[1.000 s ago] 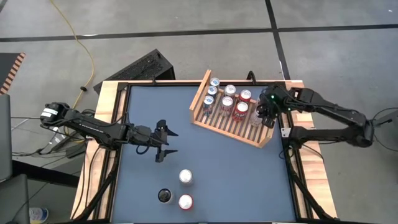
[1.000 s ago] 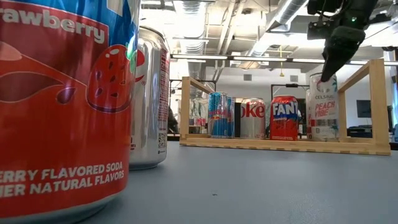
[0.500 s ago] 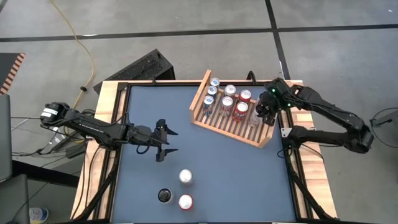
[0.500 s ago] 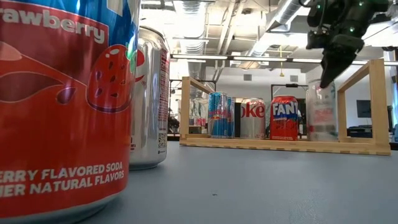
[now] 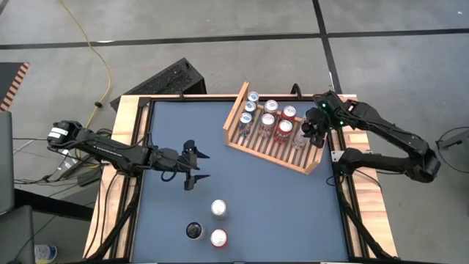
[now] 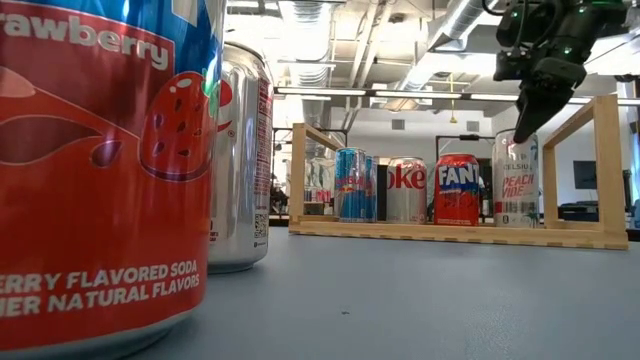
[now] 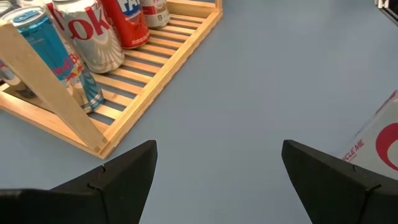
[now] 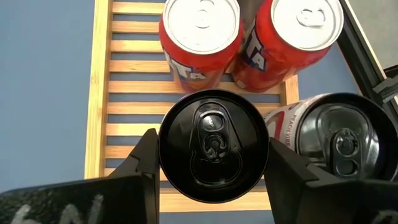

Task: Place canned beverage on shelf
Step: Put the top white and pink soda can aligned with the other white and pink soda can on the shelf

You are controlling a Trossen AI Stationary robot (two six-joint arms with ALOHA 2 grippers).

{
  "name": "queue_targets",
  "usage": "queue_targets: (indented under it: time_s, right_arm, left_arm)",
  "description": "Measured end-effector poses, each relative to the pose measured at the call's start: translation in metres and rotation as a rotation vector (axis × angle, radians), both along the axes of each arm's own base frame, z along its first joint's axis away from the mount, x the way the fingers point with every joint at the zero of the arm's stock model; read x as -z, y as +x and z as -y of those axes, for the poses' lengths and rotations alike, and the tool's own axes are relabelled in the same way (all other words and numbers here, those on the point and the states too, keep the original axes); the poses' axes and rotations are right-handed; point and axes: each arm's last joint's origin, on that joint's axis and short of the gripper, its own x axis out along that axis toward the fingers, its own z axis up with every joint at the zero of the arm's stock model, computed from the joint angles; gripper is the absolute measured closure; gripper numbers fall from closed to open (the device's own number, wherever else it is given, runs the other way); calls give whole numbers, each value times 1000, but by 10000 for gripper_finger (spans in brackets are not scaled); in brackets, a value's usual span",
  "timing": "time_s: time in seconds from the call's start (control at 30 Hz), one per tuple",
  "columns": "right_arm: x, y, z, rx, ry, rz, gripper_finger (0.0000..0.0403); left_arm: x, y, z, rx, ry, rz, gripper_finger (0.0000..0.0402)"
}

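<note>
Left gripper (image 5: 195,166) just sits mid-table, fingers spread wide and holding nothing, same as a second ago. Three cans wait near the front edge: a silver-topped can (image 5: 219,208), a dark-topped can (image 5: 194,231) and a red strawberry can (image 5: 218,237).

Over on the far right, the shelf (image 5: 238,110) already holds a bunch of cans. The right gripper (image 5: 314,135) is still at the pale peach can (image 6: 518,180) it was on a second ago. That can is at the shelf's right end. Right-wrist view shows its fingers parted either side of a black-topped can (image 8: 213,145); can't tell if they touch. Looks like one more placed, three left.
</note>
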Motion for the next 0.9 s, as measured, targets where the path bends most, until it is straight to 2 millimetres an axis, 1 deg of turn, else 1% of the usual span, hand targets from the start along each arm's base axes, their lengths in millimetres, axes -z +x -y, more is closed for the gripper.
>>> queue_targets:
  time_s: [0.53, 0.9]
  right_arm:
    - [0, -6, 6, 22, -1, -1, 231]
    - [0, -6, 6, 31, 7, 1, 228]
  left_arm:
    - [0, 0, 0, -3, 9, -1, 68]
    - [0, 0, 0, -12, 12, 0, 68]
